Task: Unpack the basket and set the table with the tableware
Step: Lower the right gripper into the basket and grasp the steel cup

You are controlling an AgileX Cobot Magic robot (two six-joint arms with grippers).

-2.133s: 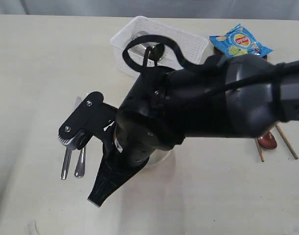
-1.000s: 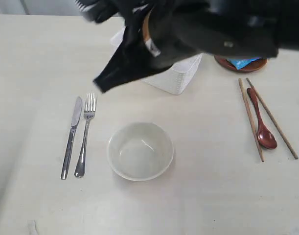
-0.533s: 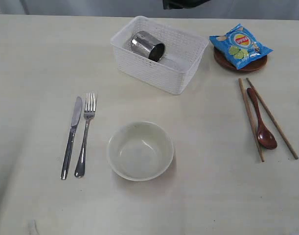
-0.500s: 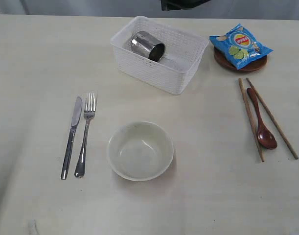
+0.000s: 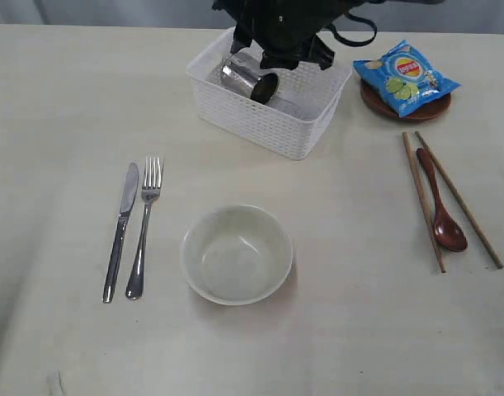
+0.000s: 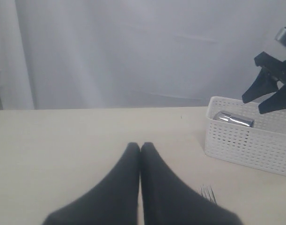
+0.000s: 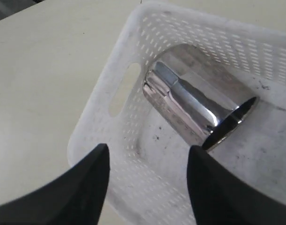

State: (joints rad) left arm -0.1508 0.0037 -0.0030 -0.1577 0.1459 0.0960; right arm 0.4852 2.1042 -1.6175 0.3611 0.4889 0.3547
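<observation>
We see the right claw (image 7: 147, 151) spread wide over the basket (image 7: 128, 126), gripping nothing. The steel cup (image 7: 194, 110) lies on its side inside, just beyond its fingers. Our left claw (image 6: 140, 146) is pressed shut and empty above the worktop (image 6: 63, 140). Out on the worktop, the knife (image 5: 120, 235) and fork (image 5: 143, 229) lie beside the bowl (image 5: 236, 254), and the spoon (image 5: 438, 202) lies between the chopsticks (image 5: 422, 202) farther right.

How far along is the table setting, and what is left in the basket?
Done: knife, fork, bowl, chopsticks and wooden spoon lie on the table. In hand: the open right gripper hovers over the basket. Left: the steel cup, lying on its side inside.
</observation>
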